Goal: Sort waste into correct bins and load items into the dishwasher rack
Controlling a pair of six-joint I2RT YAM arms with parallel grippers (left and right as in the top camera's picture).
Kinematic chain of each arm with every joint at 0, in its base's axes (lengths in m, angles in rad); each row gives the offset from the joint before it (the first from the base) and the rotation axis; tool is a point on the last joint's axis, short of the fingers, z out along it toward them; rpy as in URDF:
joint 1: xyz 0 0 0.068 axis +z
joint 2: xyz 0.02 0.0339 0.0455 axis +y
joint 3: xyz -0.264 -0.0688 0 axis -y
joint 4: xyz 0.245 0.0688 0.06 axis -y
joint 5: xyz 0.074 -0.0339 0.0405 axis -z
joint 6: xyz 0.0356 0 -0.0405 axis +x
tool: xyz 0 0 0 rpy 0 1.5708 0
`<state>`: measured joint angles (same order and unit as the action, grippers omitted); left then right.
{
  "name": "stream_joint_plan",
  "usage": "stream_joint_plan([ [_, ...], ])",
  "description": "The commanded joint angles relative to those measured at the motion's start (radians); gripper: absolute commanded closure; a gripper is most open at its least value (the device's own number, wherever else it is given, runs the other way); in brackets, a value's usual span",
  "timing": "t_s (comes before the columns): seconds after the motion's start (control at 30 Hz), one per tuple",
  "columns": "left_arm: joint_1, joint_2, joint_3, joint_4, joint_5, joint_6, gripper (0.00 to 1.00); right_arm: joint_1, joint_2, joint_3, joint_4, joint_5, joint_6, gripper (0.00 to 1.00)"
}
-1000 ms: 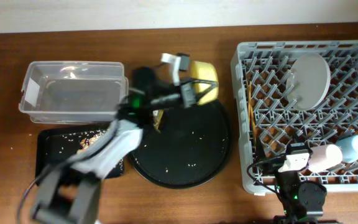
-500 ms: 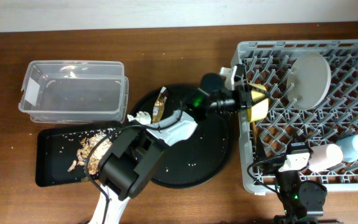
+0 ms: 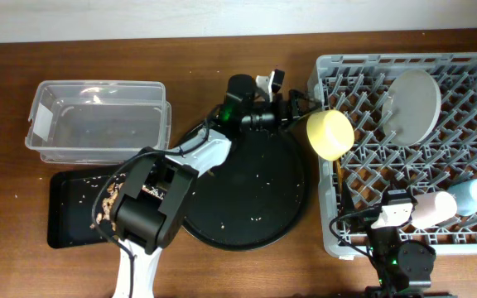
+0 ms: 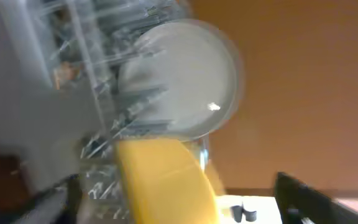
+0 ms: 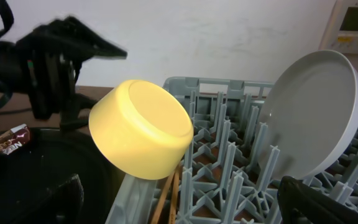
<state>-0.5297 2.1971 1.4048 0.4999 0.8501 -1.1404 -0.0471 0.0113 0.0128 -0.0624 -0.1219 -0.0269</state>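
Left gripper [image 3: 296, 105] withdrawn from bowl [image 3: 330, 134], spread, at 9 o'clock of rack [image 3: 404, 60] | bowl tilted on rim | step: bowl released | next: reseat it or fetch wrapper [image 5: 6, 146]

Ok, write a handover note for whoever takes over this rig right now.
Left pincer: open, beside the yellow bowl, which sits tilted at the rack's left edge.
Right pincer: open, holding nothing.
Done: plate, pink cup, blue cup and chopsticks in rack; scraps in black tray.
To do: check the bowl is seated. The wrapper lies on the round tray, not yet binned. Tissue not visible.
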Motion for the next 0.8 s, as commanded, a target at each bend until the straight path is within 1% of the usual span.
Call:
stream_joint_plan([
  [0.0, 0.018, -0.095, 0.008, -0.224, -0.032, 0.191, 0.18, -0.005, -0.005, -0.007, -0.001, -0.002, 0.001, 0.02],
  [0.03, 0.014, -0.133, 0.008, -0.339, -0.050, 0.246, 0.22, -0.005, -0.005, -0.007, -0.001, -0.002, 0.001, 0.01],
  [0.07, 0.005, -0.157, 0.008, -0.421, -0.074, 0.284, 0.29, -0.005, -0.005, -0.007, -0.001, -0.002, 0.001, 0.01],
  [0.1, -0.010, -0.193, 0.008, -0.498, -0.118, 0.310, 0.41, -0.005, -0.005, -0.007, -0.001, -0.002, 0.001, 0.02],
  [0.13, -0.013, -0.219, 0.008, -0.485, -0.125, 0.312, 0.58, -0.005, -0.005, -0.007, -0.001, -0.002, 0.001, 0.02],
  [0.17, -0.018, -0.243, 0.008, -0.478, -0.138, 0.312, 0.67, -0.005, -0.005, -0.007, -0.001, -0.002, 0.001, 0.02],
  [0.2, -0.023, -0.254, 0.008, -0.478, -0.141, 0.312, 0.73, -0.005, -0.005, -0.007, -0.001, -0.002, 0.001, 0.02],
  [0.23, -0.031, -0.259, 0.008, -0.479, -0.141, 0.312, 0.77, -0.005, -0.005, -0.007, -0.001, -0.002, 0.001, 0.02],
  [0.27, -0.052, -0.258, 0.008, -0.487, -0.145, 0.313, 0.96, -0.005, -0.005, -0.007, -0.001, -0.002, 0.001, 0.02],
  [0.3, -0.075, -0.258, 0.008, -0.518, -0.179, 0.313, 0.99, -0.005, -0.005, -0.007, -0.001, -0.002, 0.001, 0.02],
  [0.33, -0.127, -0.258, 0.008, -0.567, -0.253, 0.335, 0.99, -0.005, -0.005, -0.007, -0.002, -0.002, 0.001, 0.01],
  [0.37, -0.151, -0.258, 0.008, -0.570, -0.267, 0.367, 1.00, -0.005, -0.005, -0.007, -0.001, -0.002, 0.001, 0.02],
  [0.4, -0.155, -0.264, 0.010, -0.569, -0.282, 0.378, 1.00, -0.005, -0.005, -0.007, -0.001, -0.002, 0.001, 0.01],
  [0.47, -0.119, -0.311, 0.029, -0.582, -0.302, 0.421, 1.00, -0.005, -0.005, -0.007, -0.001, -0.002, 0.001, 0.02],
  [0.53, -0.069, -0.397, 0.050, -0.759, -0.413, 0.534, 0.98, -0.005, -0.005, -0.007, -0.001, -0.002, 0.001, 0.02],
  [0.57, -0.047, -0.425, 0.050, -0.903, -0.556, 0.623, 0.83, -0.005, -0.005, -0.007, -0.001, -0.002, 0.001, 0.02],
  [0.6, -0.029, -0.425, 0.050, -0.985, -0.628, 0.650, 0.82, -0.005, -0.005, -0.007, -0.001, -0.002, 0.001, 0.02],
  [0.67, 0.035, -0.407, 0.050, -1.184, -0.873, 0.730, 0.63, -0.005, -0.005, -0.007, -0.001, -0.002, 0.001, 0.02],
  [0.7, 0.047, -0.394, 0.050, -1.207, -0.918, 0.770, 0.57, -0.005, -0.005, -0.007, -0.001, -0.002, 0.001, 0.02],
  [0.73, 0.062, -0.348, 0.050, -1.265, -0.983, 0.802, 0.45, -0.005, -0.005, -0.007, -0.001, -0.002, 0.001, 0.02],
  [0.77, 0.068, -0.310, 0.050, -1.299, -0.997, 0.802, 0.43, -0.005, -0.005, -0.007, -0.001, -0.002, 0.001, 0.02],
])
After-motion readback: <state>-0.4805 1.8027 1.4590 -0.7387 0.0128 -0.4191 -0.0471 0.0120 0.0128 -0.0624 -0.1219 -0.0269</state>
